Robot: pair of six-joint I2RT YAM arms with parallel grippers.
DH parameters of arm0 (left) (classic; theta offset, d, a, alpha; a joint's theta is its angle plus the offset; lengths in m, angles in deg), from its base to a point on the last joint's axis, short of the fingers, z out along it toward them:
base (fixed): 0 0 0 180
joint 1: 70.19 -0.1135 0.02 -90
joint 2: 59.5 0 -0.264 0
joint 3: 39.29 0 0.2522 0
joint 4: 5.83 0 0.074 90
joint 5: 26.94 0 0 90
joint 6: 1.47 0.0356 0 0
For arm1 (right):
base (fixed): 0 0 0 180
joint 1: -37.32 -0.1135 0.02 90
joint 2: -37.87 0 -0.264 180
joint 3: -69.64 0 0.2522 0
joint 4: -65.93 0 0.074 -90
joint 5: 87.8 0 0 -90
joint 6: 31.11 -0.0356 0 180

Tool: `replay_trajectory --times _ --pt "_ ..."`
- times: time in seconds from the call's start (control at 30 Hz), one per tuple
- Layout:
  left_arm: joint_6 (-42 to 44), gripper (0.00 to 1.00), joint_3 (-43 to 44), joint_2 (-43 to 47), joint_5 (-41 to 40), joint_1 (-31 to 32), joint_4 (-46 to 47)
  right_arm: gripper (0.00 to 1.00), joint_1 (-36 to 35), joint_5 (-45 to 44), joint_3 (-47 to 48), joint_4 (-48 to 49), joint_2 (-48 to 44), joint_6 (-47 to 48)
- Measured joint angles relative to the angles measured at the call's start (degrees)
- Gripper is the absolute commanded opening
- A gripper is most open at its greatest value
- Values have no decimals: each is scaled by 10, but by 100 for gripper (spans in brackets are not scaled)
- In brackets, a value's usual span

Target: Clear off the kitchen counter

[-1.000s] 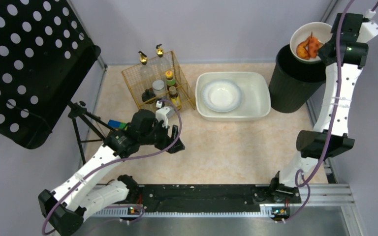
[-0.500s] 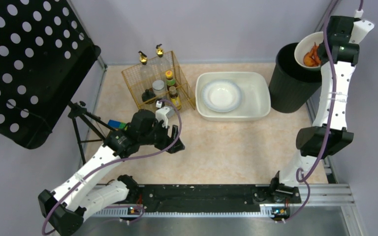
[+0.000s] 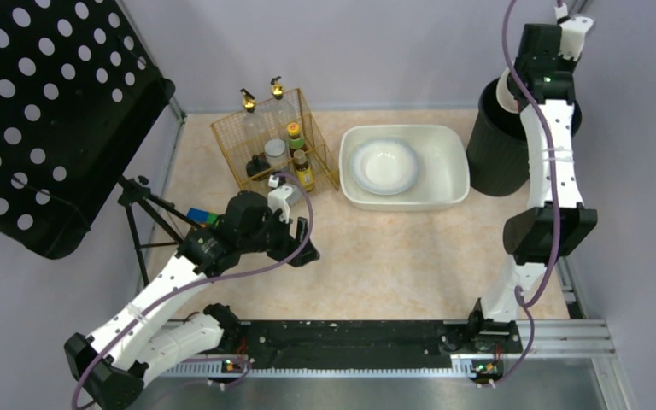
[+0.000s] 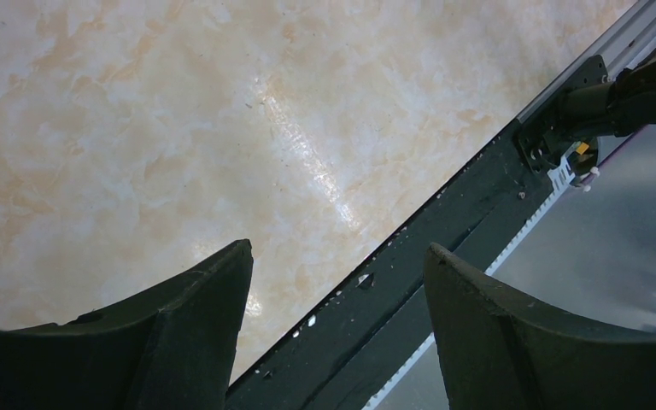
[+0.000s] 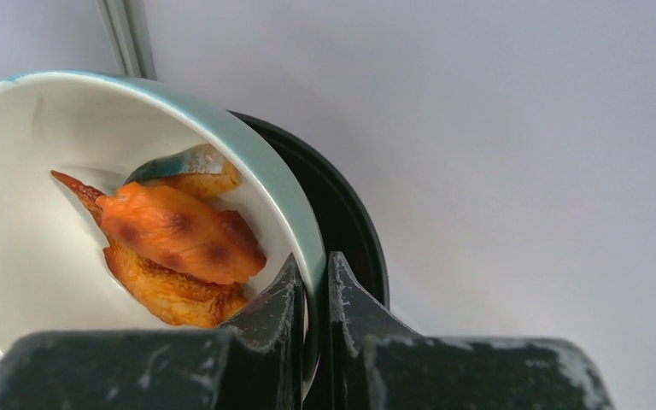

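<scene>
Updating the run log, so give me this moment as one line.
right jaws: shut on bowl rim, over bin | bowl: food inside | left jaws: open, empty, above counter

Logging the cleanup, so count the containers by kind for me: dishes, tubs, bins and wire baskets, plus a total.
Dishes: 2 (plate in the tub, bowl in the right gripper)
Tubs: 1
Bins: 1 (black bin)
Baskets: 1 (wire basket)
Total: 5
</scene>
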Motion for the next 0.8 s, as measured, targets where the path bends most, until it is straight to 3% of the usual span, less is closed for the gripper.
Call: replay_trajectory --times 0.17,0.4,0.8 --pt "0 78 -2 4 2 0 0 0 -23 -45 -72 104 -6 82" --pt "0 77 -2 8 5 0 0 0 -56 -133 -290 438 -26 373" --pt "0 77 -3 10 5 0 0 0 -110 -171 -382 921 -26 740"
